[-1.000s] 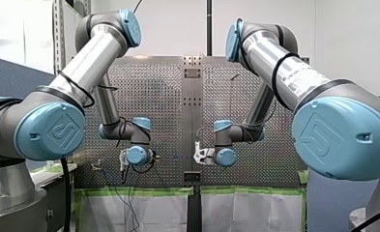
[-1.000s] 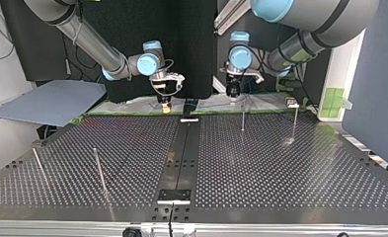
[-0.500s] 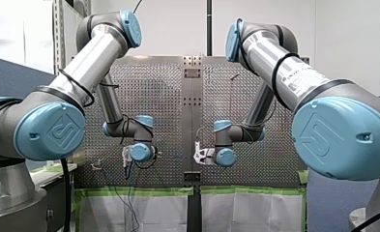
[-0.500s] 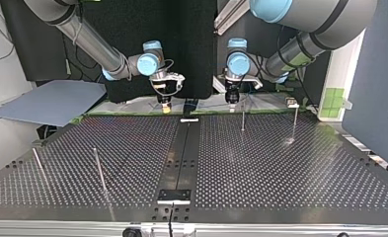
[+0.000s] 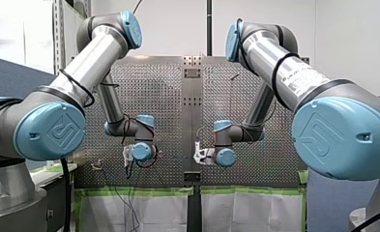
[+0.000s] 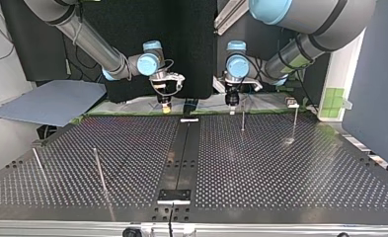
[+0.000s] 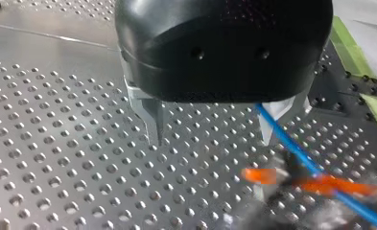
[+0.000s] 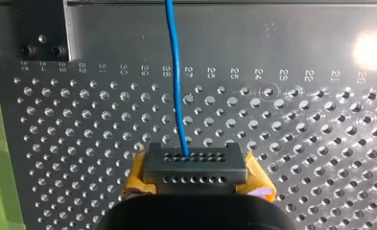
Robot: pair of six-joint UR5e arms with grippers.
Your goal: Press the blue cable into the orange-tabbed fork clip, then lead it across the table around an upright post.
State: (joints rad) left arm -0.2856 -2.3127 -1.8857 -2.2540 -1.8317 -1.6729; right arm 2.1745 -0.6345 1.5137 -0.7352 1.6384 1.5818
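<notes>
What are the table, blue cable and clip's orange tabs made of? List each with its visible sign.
Table: likely brushed metal, aluminium or steel; grey sheen, glare, drilled holes.
Blue cable: seemingly plastic-sheathed wire; smooth, evenly coloured, gently bent.
Orange tabs: probably plastic; saturated colour, but blurred, so unsure.

My left arm [image 5: 88, 65] reaches in from the left with its elbow high, and the forearm slopes down to a bent wrist [image 5: 141, 151]. My left gripper [image 7: 213, 142] points straight down, its black body above two metal fingers that stand wide apart. My right arm [image 5: 284, 67] mirrors this from the right, folding down to its own wrist [image 5: 225, 157]. My right gripper [image 8: 195, 165] also points down, yellow pads pressed together on the blue cable. Both grippers hang low on my near side, close together.
</notes>
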